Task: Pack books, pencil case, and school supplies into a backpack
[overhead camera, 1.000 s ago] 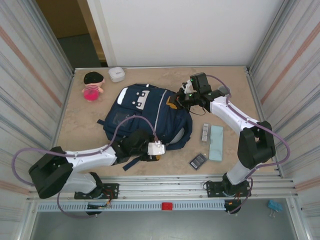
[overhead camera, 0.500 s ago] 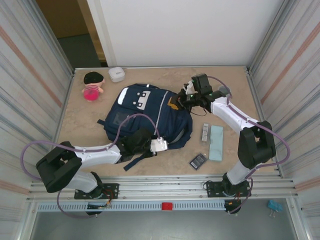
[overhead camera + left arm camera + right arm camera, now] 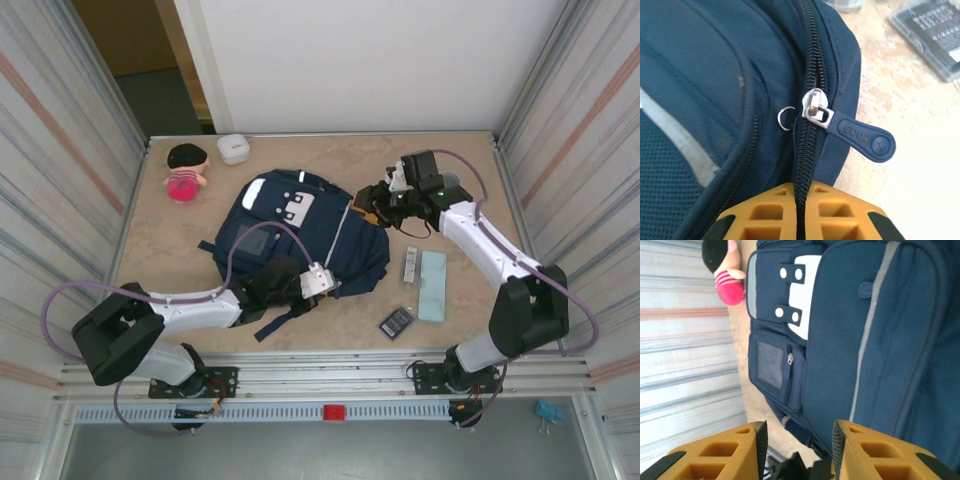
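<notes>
Left gripper (image 3: 799,189) sits at the bottom of its wrist view, its orange lattice-moulded fingers pressed together on the backpack (image 3: 345,245), with the zip's black toothed track running straight in between them. Right gripper (image 3: 799,427) hovers over the backpack's upper right corner with its jaws apart and nothing between them.

From above, the mottled beige table (image 3: 180,260) carries the backpack just left of centre. It is a soft navy bag of woven cloth with mesh panels, a thin pale stripe and white patches studded with dots.

To its right, clear of the bag, the pencil case (image 3: 433,285) lies flat, a long pale teal rectangle. Just beside its left edge lies the narrow silvery-white bar (image 3: 411,263). Below that, toward lower right, sits the dark grey rectangle (image 3: 396,322) with its gridded face.

In the left wrist view a metal slider (image 3: 816,112) rides the zip at frame centre. A rubbery navy zip pull (image 3: 862,140) with a rounded end points right onto the tabletop, and a small wire ring (image 3: 785,119) hangs just left of the slider.
</notes>
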`<state>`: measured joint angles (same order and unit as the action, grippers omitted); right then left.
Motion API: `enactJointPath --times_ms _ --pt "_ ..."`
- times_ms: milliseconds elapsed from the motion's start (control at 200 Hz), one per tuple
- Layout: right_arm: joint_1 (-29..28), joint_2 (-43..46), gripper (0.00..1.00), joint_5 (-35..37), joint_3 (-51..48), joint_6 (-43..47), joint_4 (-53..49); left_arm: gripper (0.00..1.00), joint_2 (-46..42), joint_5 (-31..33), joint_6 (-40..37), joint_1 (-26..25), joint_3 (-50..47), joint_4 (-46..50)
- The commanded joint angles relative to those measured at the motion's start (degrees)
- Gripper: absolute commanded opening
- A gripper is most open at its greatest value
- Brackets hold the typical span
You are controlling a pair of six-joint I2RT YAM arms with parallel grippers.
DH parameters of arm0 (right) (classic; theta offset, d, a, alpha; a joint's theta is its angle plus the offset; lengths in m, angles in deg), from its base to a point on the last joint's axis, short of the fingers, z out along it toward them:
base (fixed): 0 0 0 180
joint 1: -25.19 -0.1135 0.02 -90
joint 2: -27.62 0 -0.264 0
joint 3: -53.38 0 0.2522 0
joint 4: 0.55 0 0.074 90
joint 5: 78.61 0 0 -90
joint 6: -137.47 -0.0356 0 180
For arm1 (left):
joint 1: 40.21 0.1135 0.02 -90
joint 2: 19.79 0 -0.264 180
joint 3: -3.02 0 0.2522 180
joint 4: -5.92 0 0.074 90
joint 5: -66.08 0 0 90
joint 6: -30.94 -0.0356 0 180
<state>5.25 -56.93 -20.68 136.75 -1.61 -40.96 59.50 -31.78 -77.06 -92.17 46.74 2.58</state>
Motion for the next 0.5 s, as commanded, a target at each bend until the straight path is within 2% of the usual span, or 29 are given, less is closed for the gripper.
enactJointPath --times_ms 0,225,346,496 --pt "-0.1 5.7 0.40 6.8 0.6 6.4 -9.5 0.00 -1.5 -2.0 7.5 1.3 -0.9 -7.9" --pt "-4.3 17.8 0.40 17.9 -4.2 8.5 -17.9 0.00 -1.4 -6.9 10.3 3.5 -1.0 -9.3" --pt "-9.9 23.1 0.39 22.0 -8.9 6.4 -18.8 0.00 -1.0 -7.9 11.3 4.5 -0.6 -9.9" --pt "-19.1 27.0 0.39 24.5 -15.6 2.9 -13.4 0.00 -0.2 -9.5 12.0 5.4 -0.3 -10.0"
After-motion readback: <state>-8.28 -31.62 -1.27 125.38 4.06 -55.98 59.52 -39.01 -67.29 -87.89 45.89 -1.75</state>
